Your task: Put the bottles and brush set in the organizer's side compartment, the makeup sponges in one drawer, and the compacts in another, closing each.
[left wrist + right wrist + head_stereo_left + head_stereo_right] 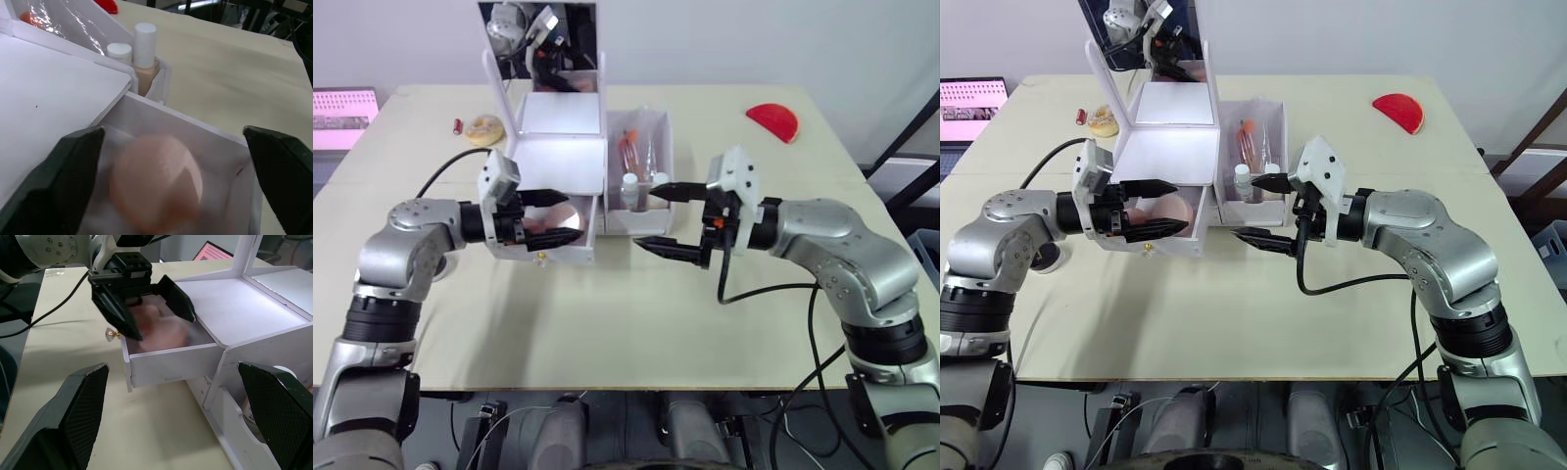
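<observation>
Sponges: pink sponges (1157, 214) lie in the pulled-out drawer (168, 363) of the organizer (558, 152); how many I cannot tell.
Drawer: stands open, its gold knob (112, 335) clear of the front; closing is not yet done.
Left gripper: left gripper (1151, 206) sits over the open drawer, fingers apart and empty, just above the sponges.
Bin: the side bin (641, 166) beside the drawers holds two white-capped bottles (630, 186) at its near end and the brush set (629, 147) behind them.
Right gripper: right gripper (668, 219) hovers just in front of the bin, fingers wide apart, holding nothing.
Compacts: a black round one is visible on the table left of the organizer; whether any others are stowed I cannot tell.
Other: a red case (773, 120) lies well to the right of the organizer, a yellowish disc (486, 127) to its left.
Progress: the bin step looks done, the sponge step nearly so; left, by my judgement, are shutting this drawer and dealing with the compacts.
</observation>
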Robot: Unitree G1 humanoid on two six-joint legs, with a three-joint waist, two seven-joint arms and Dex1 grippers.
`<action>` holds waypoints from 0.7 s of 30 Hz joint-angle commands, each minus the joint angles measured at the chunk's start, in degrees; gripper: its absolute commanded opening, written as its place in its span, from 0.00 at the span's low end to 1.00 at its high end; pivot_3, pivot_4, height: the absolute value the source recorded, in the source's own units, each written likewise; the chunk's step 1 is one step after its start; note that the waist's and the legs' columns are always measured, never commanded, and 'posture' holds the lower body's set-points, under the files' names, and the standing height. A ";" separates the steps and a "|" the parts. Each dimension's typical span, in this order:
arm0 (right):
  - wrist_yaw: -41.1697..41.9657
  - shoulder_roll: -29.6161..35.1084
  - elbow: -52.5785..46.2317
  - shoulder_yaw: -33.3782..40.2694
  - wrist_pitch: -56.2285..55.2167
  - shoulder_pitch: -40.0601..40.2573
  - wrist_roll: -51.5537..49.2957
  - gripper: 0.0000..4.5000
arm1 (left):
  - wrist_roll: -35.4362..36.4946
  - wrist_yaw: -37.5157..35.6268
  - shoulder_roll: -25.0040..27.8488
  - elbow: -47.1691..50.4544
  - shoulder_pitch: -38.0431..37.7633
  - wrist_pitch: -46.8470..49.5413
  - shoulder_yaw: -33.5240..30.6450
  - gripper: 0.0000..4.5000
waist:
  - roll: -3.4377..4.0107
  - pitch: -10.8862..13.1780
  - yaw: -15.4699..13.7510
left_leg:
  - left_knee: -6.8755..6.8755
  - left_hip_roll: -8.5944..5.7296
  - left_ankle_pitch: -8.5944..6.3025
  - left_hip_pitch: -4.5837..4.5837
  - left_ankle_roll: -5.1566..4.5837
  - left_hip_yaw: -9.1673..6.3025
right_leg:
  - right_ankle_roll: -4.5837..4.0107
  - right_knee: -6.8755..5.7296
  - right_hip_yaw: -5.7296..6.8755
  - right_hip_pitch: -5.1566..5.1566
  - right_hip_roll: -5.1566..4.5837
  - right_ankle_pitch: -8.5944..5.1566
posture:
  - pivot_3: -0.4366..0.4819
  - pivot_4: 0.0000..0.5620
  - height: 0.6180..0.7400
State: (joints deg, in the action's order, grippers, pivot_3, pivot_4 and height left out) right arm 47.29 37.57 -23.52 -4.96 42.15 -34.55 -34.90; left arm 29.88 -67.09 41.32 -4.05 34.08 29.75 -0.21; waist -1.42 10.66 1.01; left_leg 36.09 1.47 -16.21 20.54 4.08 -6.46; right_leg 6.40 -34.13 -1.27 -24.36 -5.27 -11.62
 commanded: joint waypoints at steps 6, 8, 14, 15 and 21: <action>-0.25 -0.09 -1.91 1.30 -0.92 -0.52 0.29 1.00 | 0.89 -0.07 -0.31 0.06 2.22 0.50 -1.92 1.00 | 0.00 0.00 0.01 | 0.00 0.00 0.00 0.00 0.00 0.00 | 0.00 0.00 0.00 0.00 0.00 0.00 | 0.48 0.27 1.00; -0.28 -0.14 -1.99 1.27 -0.92 -0.47 0.30 1.00 | 1.52 -0.07 0.06 0.16 2.63 1.05 -2.80 1.00 | 0.00 0.00 0.02 | -0.01 0.00 0.00 0.00 0.00 0.00 | 0.00 0.00 0.00 0.00 0.00 0.00 | 0.48 0.27 1.00; -0.46 -0.19 -2.45 1.38 -0.82 -0.02 0.22 1.00 | 8.05 -0.73 4.79 3.81 2.29 7.42 -9.94 0.88 | -0.01 0.01 0.33 | -0.03 0.00 0.00 -0.02 0.00 -0.01 | 0.01 0.00 0.00 0.00 0.00 -0.01 | 0.48 0.27 1.00; -0.46 -0.11 -2.58 1.56 -0.79 0.10 0.12 1.00 | 9.52 -1.54 6.53 4.86 1.30 8.94 -11.57 0.82 | -0.01 0.01 0.38 | -0.05 0.00 0.00 -0.02 0.00 -0.01 | 0.02 0.00 0.00 0.00 0.00 -0.01 | 0.48 0.27 1.00; -0.13 0.69 -3.05 3.31 -0.64 0.59 -0.75 1.00 | 12.37 -5.75 14.73 10.24 -7.13 12.37 -16.03 0.11 | 0.02 0.03 0.73 | -0.09 0.02 0.00 -0.01 0.00 -0.01 | 0.07 0.01 0.00 -0.01 0.00 -0.06 | 0.48 0.27 1.00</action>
State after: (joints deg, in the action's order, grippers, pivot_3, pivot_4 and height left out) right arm 47.01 37.53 -24.55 -3.96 42.11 -33.60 -34.63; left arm 40.81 -71.14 54.06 3.47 28.31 41.66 -14.05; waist -1.40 10.69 1.74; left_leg 36.02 1.49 -16.21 20.54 4.08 -6.47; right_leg 6.48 -34.13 -1.27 -24.37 -5.27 -11.68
